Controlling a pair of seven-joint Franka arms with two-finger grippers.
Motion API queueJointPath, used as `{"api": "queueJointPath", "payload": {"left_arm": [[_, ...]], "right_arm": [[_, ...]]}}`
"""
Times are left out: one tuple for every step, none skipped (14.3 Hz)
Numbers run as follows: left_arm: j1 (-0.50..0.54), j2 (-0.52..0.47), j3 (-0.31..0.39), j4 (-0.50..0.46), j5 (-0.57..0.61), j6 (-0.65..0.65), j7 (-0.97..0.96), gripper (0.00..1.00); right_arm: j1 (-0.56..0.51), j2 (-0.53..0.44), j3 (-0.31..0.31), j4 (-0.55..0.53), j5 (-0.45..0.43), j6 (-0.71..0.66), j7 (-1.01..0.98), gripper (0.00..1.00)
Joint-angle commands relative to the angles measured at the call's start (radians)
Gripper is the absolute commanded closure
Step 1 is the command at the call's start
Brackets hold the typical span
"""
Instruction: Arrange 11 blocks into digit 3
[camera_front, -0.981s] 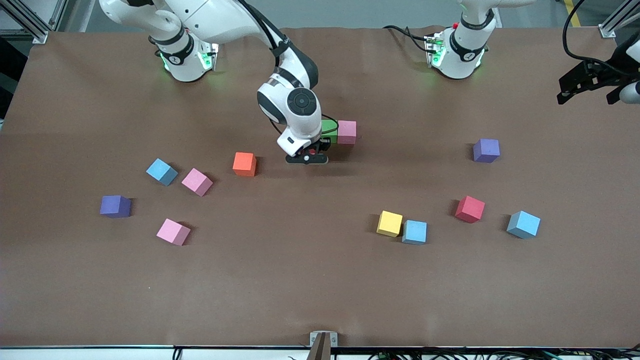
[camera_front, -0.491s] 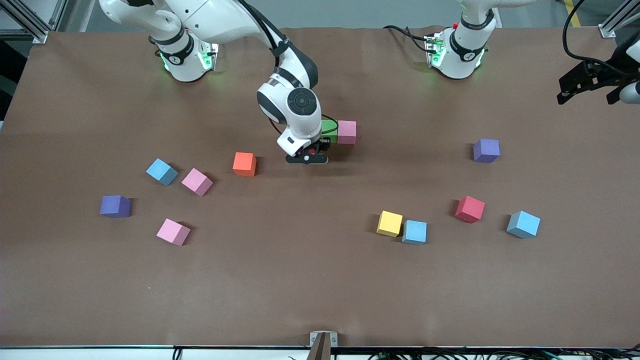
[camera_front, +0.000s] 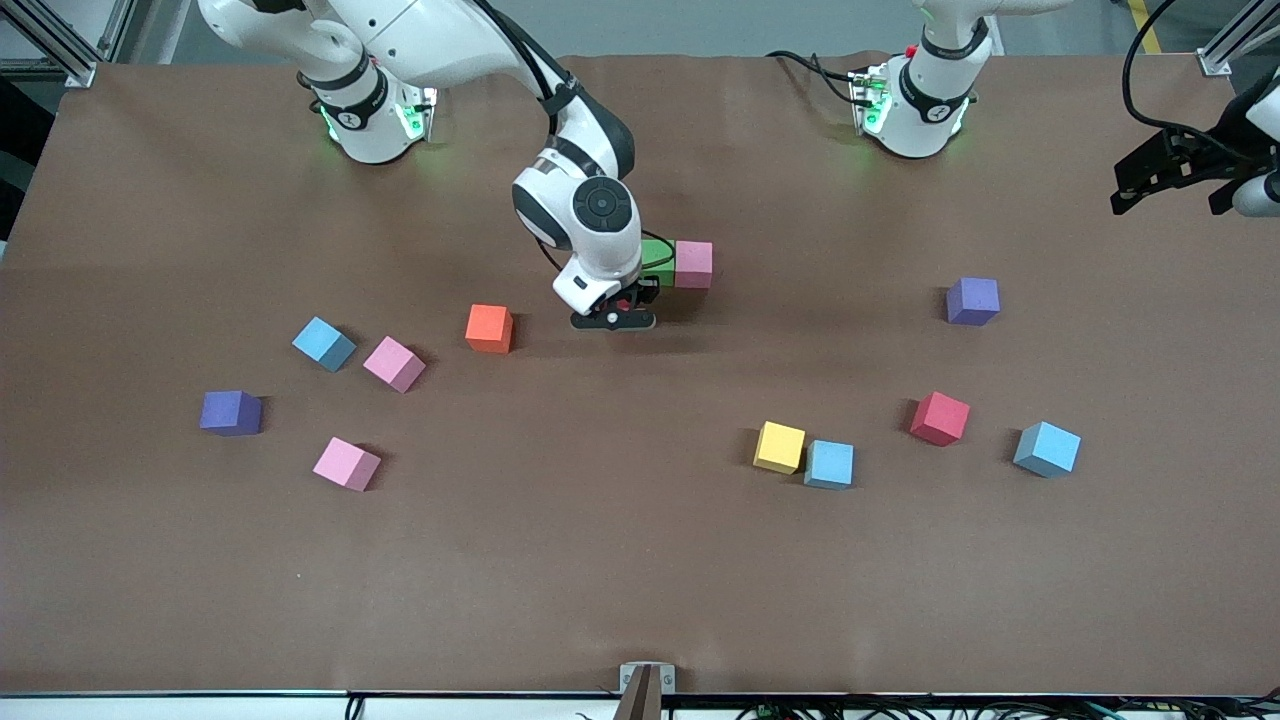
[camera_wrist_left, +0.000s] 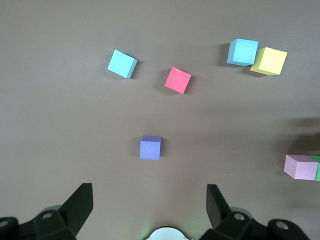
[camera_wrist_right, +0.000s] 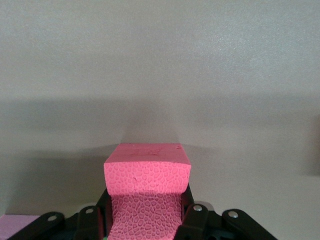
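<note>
My right gripper (camera_front: 612, 316) is shut on a red block (camera_wrist_right: 147, 170), held low at the table right beside the green block (camera_front: 657, 258), on the side nearer the front camera. The green block touches a pink block (camera_front: 693, 264). Loose on the table are an orange block (camera_front: 489, 328), two pink blocks (camera_front: 394, 363) (camera_front: 346, 464), a yellow block (camera_front: 779, 447), a red block (camera_front: 940, 418) and three light blue blocks (camera_front: 323, 343) (camera_front: 829, 464) (camera_front: 1047, 448). My left gripper (camera_front: 1180, 172) waits open and empty, high over the left arm's end of the table.
Two purple cubes lie apart, one (camera_front: 231, 412) toward the right arm's end and one (camera_front: 972, 301) toward the left arm's end. The left wrist view shows that purple cube (camera_wrist_left: 150, 147), the red block (camera_wrist_left: 178, 80), and the yellow block (camera_wrist_left: 269, 61).
Almost nothing. The right gripper stays shut on the red block by the green block. The left gripper has drifted very slightly.
</note>
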Motion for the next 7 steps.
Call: {"api": "queueJointPath", "payload": {"left_arm": [[0.005, 0.003, 0.000, 0.008, -0.020, 0.006, 0.011, 0.00], [0.005, 0.003, 0.000, 0.008, -0.022, 0.006, 0.011, 0.00], [0.005, 0.003, 0.002, 0.008, -0.022, 0.006, 0.011, 0.00], [0.005, 0.003, 0.000, 0.008, -0.022, 0.012, 0.011, 0.00], [0.005, 0.003, 0.000, 0.008, -0.023, 0.018, 0.011, 0.00], [0.005, 0.003, 0.000, 0.008, -0.024, 0.020, 0.011, 0.00], [0.005, 0.001, 0.000, 0.008, -0.036, 0.020, 0.011, 0.00]], "right_arm": [[-0.014, -0.036, 0.001, -0.044, -0.013, 0.013, -0.012, 0.58], [-0.014, -0.038, 0.001, -0.044, -0.013, 0.013, -0.012, 0.58], [-0.014, -0.038, 0.001, -0.044, -0.013, 0.011, -0.015, 0.58], [-0.015, -0.038, 0.001, -0.044, -0.013, 0.010, -0.015, 0.58], [-0.015, -0.038, 0.001, -0.044, -0.013, 0.010, -0.015, 0.58], [-0.014, -0.039, 0.001, -0.044, -0.011, 0.010, -0.013, 0.58], [-0.015, -0.039, 0.001, -0.044, -0.013, 0.008, -0.012, 0.58]]}}
